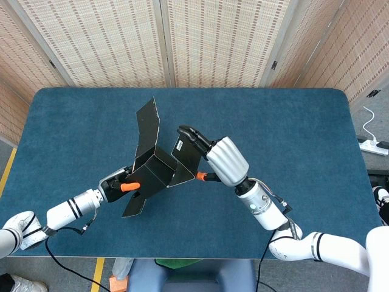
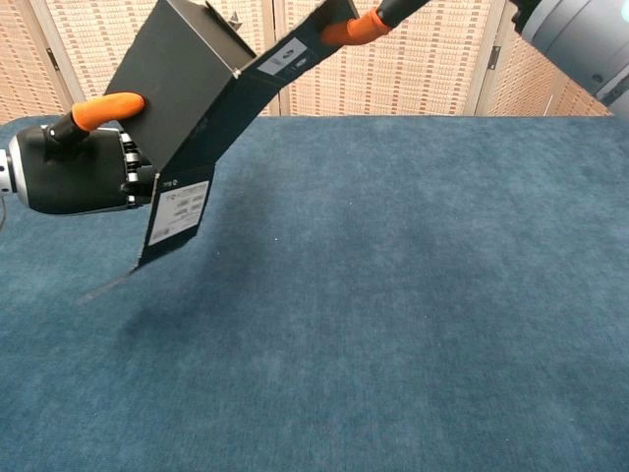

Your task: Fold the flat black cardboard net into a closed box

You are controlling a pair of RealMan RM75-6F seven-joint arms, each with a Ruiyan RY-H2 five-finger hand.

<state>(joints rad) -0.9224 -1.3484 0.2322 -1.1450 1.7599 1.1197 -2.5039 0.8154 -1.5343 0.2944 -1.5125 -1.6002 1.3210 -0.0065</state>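
Box (image 1: pixel 152 173): I hold it above the surface (image 1: pixel 292 121), half-folded.
Left hand (image 1: pixel 118 184): fingers grip the box.
Right hand (image 1: pixel 222 159): fingers pinch its side flap (image 1: pixel 185 161).

**Black net, blue bench, orange thumb tips**

The cardboard net (image 1: pixel 155 170) is matt black all over, with small white printed labels on two of its flaps. The bench (image 1: pixel 292 121) wears a deep teal-blue cloth with a faint mottled nap. The left hand (image 1: pixel 118 182) is black with a bright orange thumb tip and a white forearm ringed in black. The right hand (image 1: pixel 216 159) has black fingers, a ribbed silver-grey back and an orange thumb tip. The folding screen (image 1: pixel 206 39) behind is pale beige woven reed, finely striped, in light wooden frames.
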